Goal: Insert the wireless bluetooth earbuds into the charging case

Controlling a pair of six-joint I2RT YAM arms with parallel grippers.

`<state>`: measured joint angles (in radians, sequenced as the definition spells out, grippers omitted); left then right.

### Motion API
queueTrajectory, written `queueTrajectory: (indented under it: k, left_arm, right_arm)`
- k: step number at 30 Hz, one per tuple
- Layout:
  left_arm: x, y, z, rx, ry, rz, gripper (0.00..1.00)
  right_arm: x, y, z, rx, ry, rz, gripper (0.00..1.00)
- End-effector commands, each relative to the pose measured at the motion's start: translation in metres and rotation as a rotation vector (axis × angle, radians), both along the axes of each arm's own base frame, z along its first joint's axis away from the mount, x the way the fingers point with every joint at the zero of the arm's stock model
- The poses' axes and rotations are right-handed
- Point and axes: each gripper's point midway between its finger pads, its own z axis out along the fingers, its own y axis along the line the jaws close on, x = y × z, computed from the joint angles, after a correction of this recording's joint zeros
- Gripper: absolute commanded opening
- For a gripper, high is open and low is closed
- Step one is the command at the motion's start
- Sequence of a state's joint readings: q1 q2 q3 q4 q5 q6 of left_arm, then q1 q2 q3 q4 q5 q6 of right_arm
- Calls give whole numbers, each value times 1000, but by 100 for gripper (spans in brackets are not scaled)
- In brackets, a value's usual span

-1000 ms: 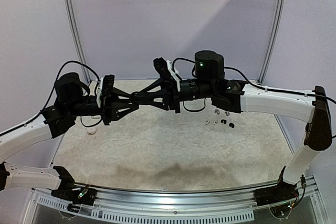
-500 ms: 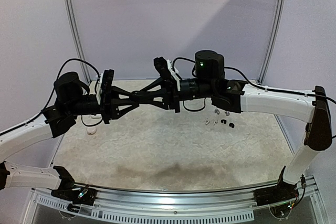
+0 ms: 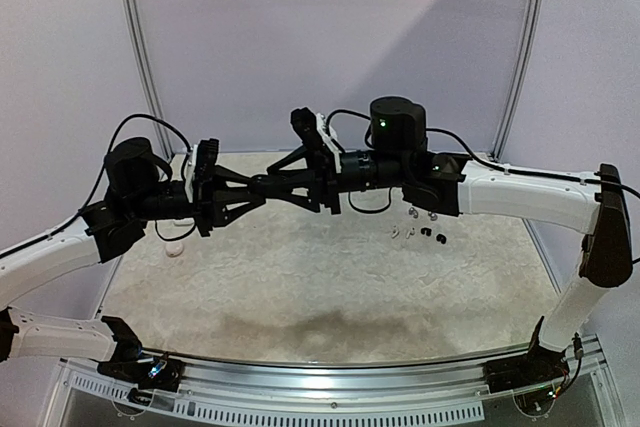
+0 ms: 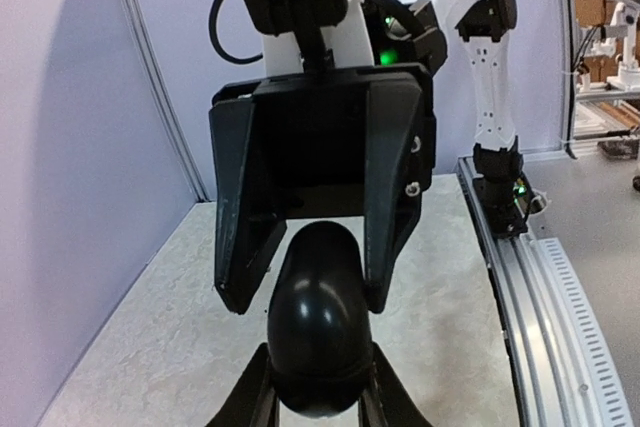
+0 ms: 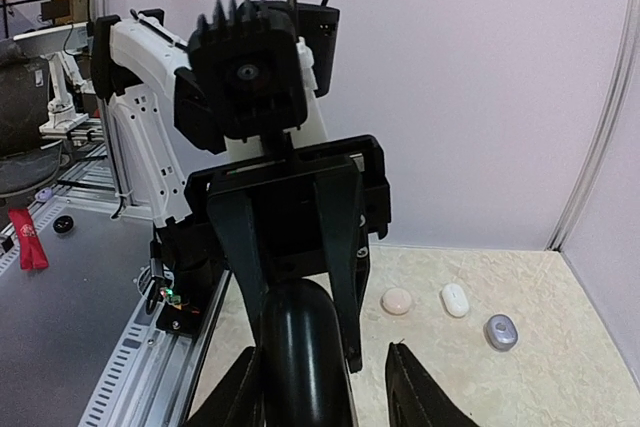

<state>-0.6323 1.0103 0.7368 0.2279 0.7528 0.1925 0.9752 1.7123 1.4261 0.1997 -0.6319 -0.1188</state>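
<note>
A glossy black egg-shaped charging case (image 4: 318, 317) is held in the air between both grippers above the table's middle. My left gripper (image 4: 318, 382) is shut on it, one finger on each side; it also shows in the top view (image 3: 258, 190). My right gripper (image 5: 325, 362) is open around the case's other end (image 5: 300, 347): the case lies against its left finger, with a gap to the right finger. It shows in the top view too (image 3: 270, 183). Several tiny earbuds lie on the table at the right, some pale (image 3: 410, 231), two black (image 3: 433, 235).
Three small closed cases lie by the far wall in the right wrist view: pink (image 5: 397, 300), white (image 5: 455, 299), grey-blue (image 5: 501, 331). Purple walls enclose the pale table (image 3: 330, 287). A metal rail (image 3: 330, 372) runs along the near edge.
Both grippers stay together on the black case. The right wrist has shifted slightly left and up, and the left arm has wobbled a little.
</note>
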Motion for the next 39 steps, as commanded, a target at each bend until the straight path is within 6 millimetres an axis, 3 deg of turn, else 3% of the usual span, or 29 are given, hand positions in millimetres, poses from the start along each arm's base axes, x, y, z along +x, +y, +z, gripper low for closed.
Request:
queueTrajectory:
  k: [1,6,12,20,31,36,39]
  left_arm:
    - [-25,-7,-16,93,-137,-103,0]
    - [-23,-7,-27,136,-156,-90,0]
    - [-23,-8,-16,88,-120,-89,0]
    - [-8,-9,-23,18,203,2,0]
    - [3,-11,-34,-23,361,38,0]
    - [10,-10,-41,-23,407,73,0]
    - [12,-10,-43,-26,413,82,0]
  right_arm:
    - [31,-1,-7,-32,26,-162,41]
    - [38,-4,-5,-40,38,-194,40]
    - [42,-4,-20,-76,59,-206,40]
    - [37,-4,-22,-110,87,-171,46]
    - [26,-6,-6,-100,107,-84,57]
    - [15,-15,7,-76,125,-7,67]
    - [28,-30,10,-109,155,-67,69]
